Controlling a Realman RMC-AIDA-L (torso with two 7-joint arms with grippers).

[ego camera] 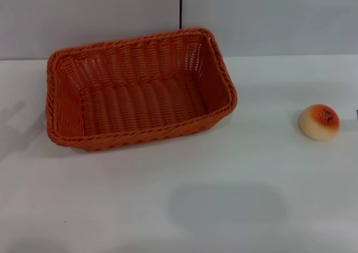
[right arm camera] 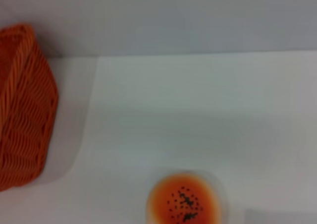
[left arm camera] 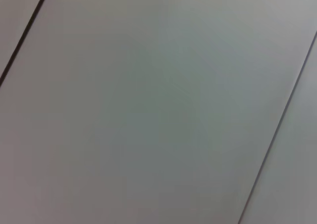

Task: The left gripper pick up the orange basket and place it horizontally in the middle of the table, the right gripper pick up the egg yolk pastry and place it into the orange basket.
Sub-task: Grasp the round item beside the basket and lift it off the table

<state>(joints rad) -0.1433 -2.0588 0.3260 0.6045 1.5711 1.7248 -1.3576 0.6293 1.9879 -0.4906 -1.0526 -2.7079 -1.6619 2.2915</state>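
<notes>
White table (ego camera: 168,208) fills the front of the head view. Orange basket (ego camera: 140,90) stands upright at the back-left w/ its opening up, a bit turned, nothing inside. Egg yolk pastry (ego camera: 319,122) sits on the table's right side, well apart from the basket; right wrist view shows it (right arm camera: 183,201) from above, seeds up. Neither gripper is visible, so finger state cannot be told.

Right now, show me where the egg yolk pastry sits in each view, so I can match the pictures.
Head view: the egg yolk pastry lies on the white table at the right edge, apart from the orange basket.
Left wrist view: not in it; only grey panels.
Right wrist view: pastry at the bottom edge.
Shared landmark: the orange basket, in the head and right wrist views.
</notes>
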